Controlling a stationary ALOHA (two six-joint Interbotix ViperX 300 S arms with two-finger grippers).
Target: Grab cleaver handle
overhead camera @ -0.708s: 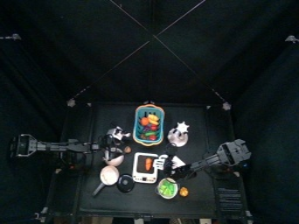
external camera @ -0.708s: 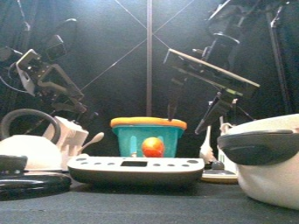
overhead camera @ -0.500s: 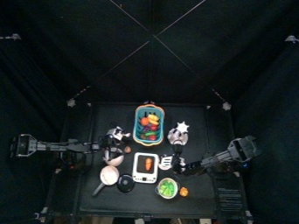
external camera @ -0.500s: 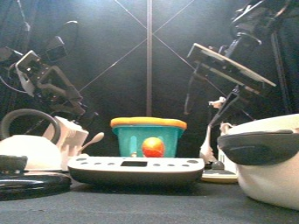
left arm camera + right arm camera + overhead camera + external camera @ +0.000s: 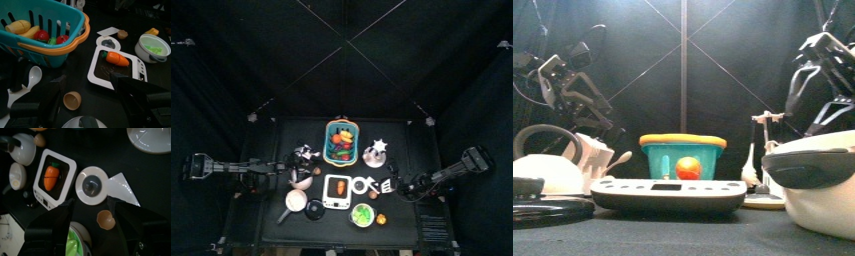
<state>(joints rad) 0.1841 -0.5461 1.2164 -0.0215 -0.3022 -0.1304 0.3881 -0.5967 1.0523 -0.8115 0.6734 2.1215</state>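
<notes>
The cleaver's whitish blade (image 5: pixel 124 189) lies flat on the black table beside a round white disc with a dark centre (image 5: pixel 90 185). It also shows in the left wrist view (image 5: pixel 106 32) and as a pale patch in the top view (image 5: pixel 382 185). Its dark handle does not stand out against the table in any view. My right gripper (image 5: pixel 93 230) is open, empty and above the table, just right of the blade in the top view (image 5: pixel 400 188). My left gripper (image 5: pixel 93 102) is open and empty, resting at the left (image 5: pixel 298 176).
A white tray holding a toy carrot (image 5: pixel 53 178) lies left of the disc (image 5: pixel 337 187). A teal basket of toy food (image 5: pixel 341 142) stands behind it. A bowl of green pieces (image 5: pixel 365 214) sits at the front, a kettle (image 5: pixel 547 165) at the left, and a small brown cap (image 5: pixel 105 218) by the blade.
My right arm has drawn back to the right, away from the tray, and its gripper now sits just right of the blade. The left arm has not moved.
</notes>
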